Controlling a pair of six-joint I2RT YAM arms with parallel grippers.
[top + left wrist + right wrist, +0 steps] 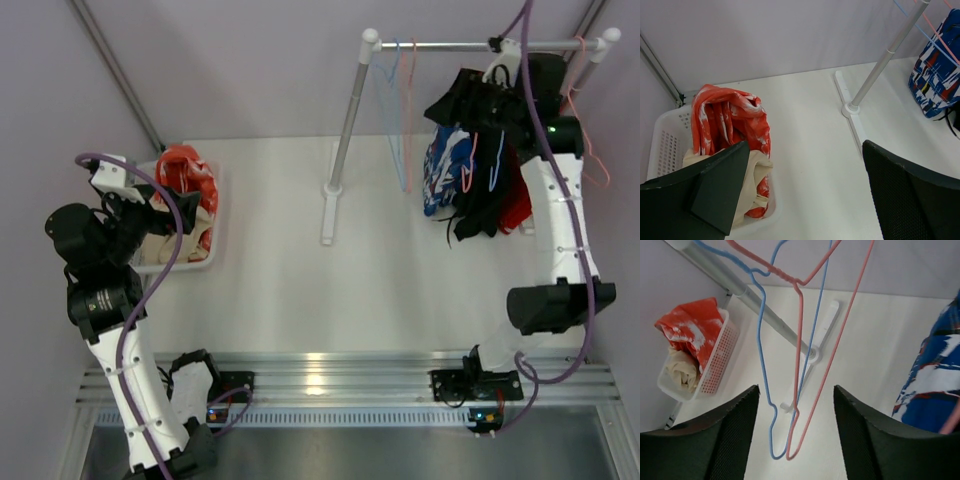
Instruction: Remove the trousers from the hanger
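Table [400, 290], L fingers [910, 200] wide, R fingers [875, 440] parted

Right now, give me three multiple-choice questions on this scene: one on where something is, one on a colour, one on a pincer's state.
1. Where are the orange-red trousers? A on the rail; B in the white basket; C on the bare table.
2. What colour are the other trousers in that basket? A black; B blue; C beige.
3. How is the left pincer? A shut on cloth; B open and empty; C shut on a hanger.
Answers: B, they lie bunched in the basket; C, the beige trousers show beside them; B, its fingers stand wide apart with nothing between.
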